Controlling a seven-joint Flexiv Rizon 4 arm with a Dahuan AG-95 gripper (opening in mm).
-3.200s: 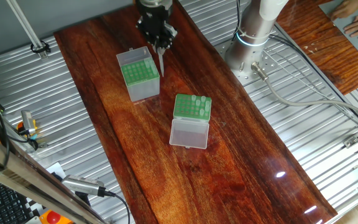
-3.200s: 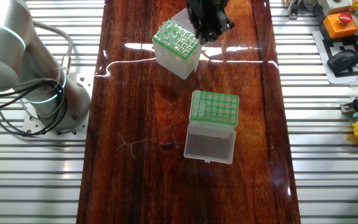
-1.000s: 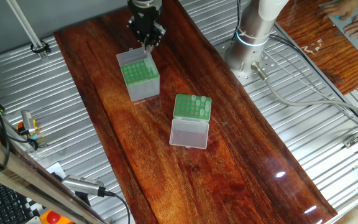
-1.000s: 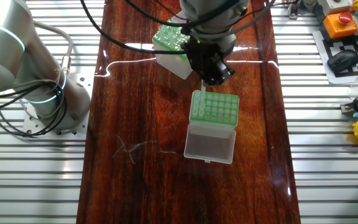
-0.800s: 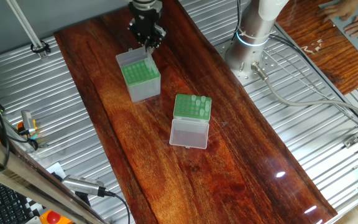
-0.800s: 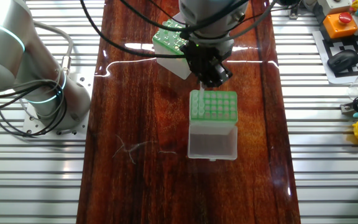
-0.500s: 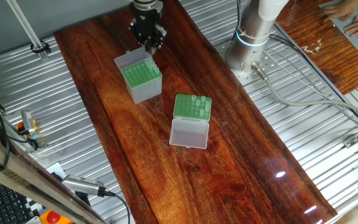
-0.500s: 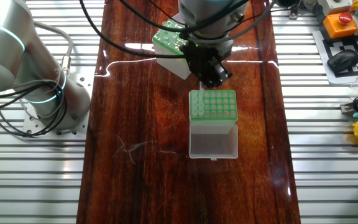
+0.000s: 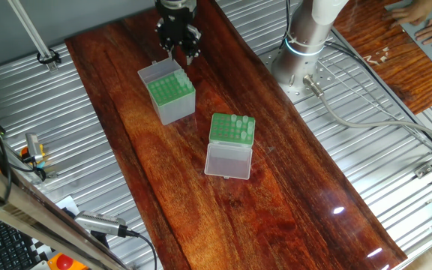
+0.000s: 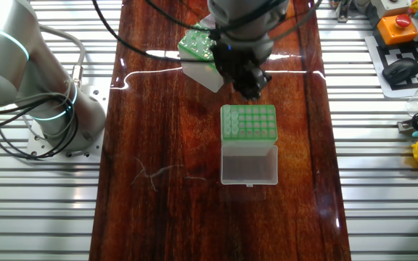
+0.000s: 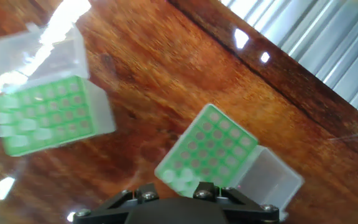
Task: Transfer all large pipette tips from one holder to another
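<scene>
The grey-sided box (image 9: 172, 101) with a green rack stands at the far left of the wooden table; it also shows in the other fixed view (image 10: 249, 123) and the hand view (image 11: 207, 146). A few pipette tips (image 11: 178, 177) stand in its far corner. My gripper (image 9: 180, 54) hovers just above its rear edge, open and empty; it also shows in the other fixed view (image 10: 251, 90). The whitish clear-lidded holder (image 9: 232, 129) sits mid-table with several tips (image 9: 240, 120) in it; it also shows in the other fixed view (image 10: 203, 51) and, blurred, in the hand view (image 11: 45, 121). My fingers show at the bottom of the hand view.
The arm's base (image 9: 306, 37) stands on the slatted metal bench right of the table. The holder's open lid (image 9: 228, 160) lies flat in front of it. A red stop button (image 10: 398, 25) and small items sit beyond the table's left side.
My gripper has lifted off the grey box's rack, and the tip it held a second ago stays in the rack. The grey box turned slightly while the tip went in.
</scene>
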